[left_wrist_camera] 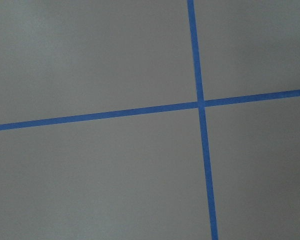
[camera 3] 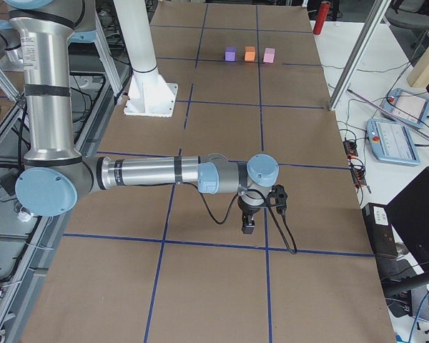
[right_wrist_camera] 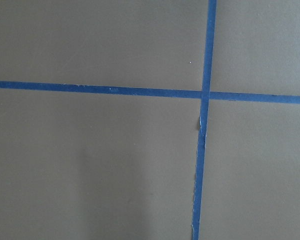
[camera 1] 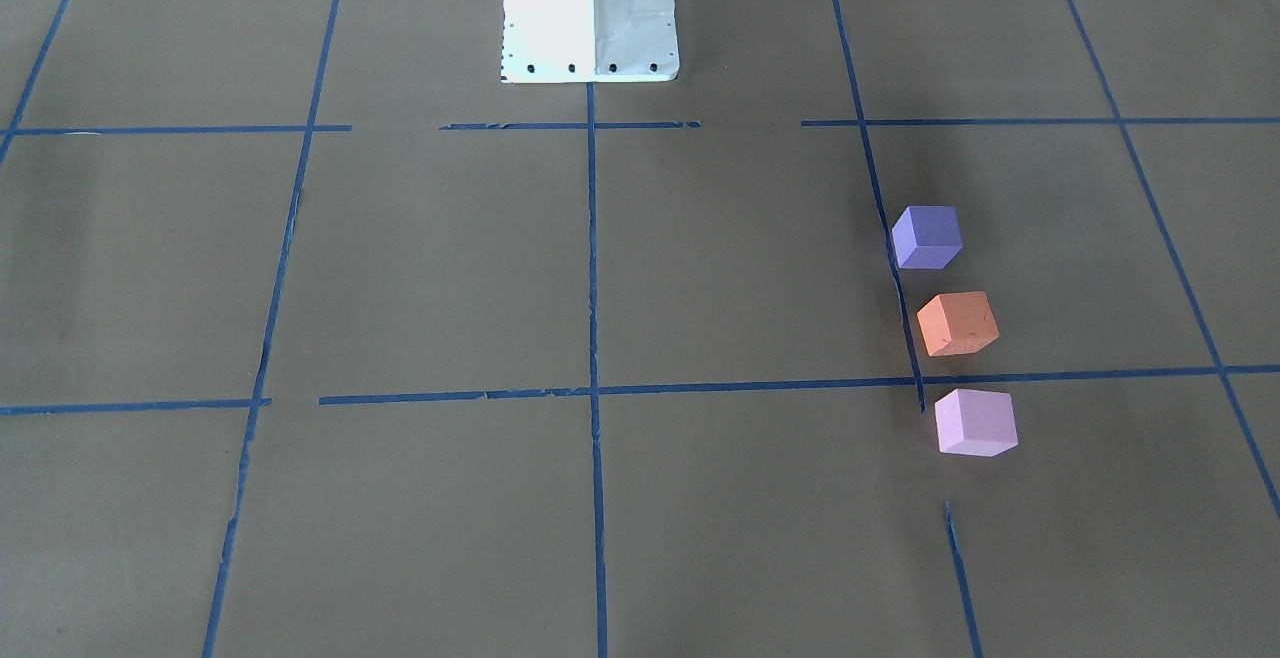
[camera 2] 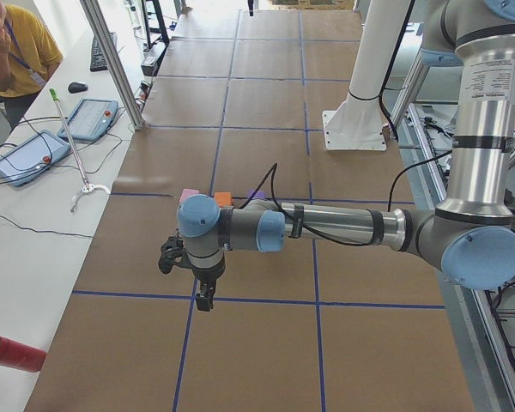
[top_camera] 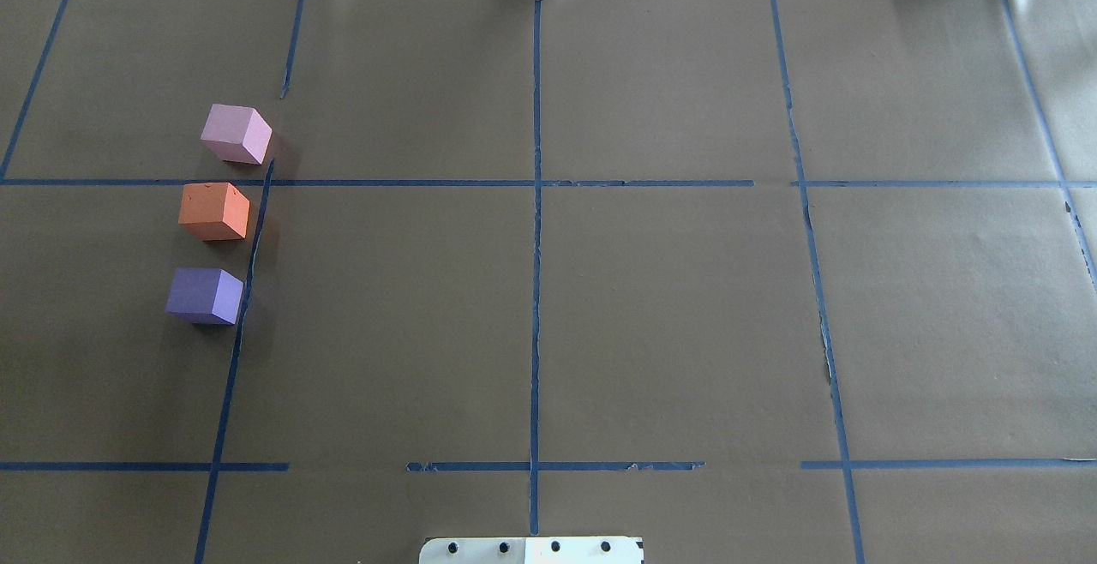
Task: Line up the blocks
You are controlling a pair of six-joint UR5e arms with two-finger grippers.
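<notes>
The tabletop (top_camera: 668,315) is covered in brown paper and divided into large squares by blue tape lines (top_camera: 536,290). A white pedestal (camera 1: 590,13) stands at the middle of the edge on the robot's side.

The left arm (camera 2: 326,225) stretches out toward the tabletop's left end, and the right arm (camera 3: 150,173) does the same toward the right end. Each wrist points straight down. The left claw (camera 2: 204,300) hangs well above the paper near a tape crossing. The right claw (camera 3: 248,227) hangs well above it too, at the opposite end. Both show only in the side views, so I cannot tell whether either is open or closed. Neither has anything visible in it. The wrist cameras show only paper and crossed tape.

The three blocks sit in a row in the left half of the tabletop, along a tape line running from the robot's edge to the far edge. The purple block (top_camera: 204,295) is nearest the robot's edge, the orange block (top_camera: 214,212) is in the middle, and the pink block (top_camera: 236,134) is farthest, just past a cross line. Small gaps separate them.

The row lies just beyond the left claw, on its inward side and partly hidden behind that wrist in the side view. It is well apart from the right claw.
</notes>
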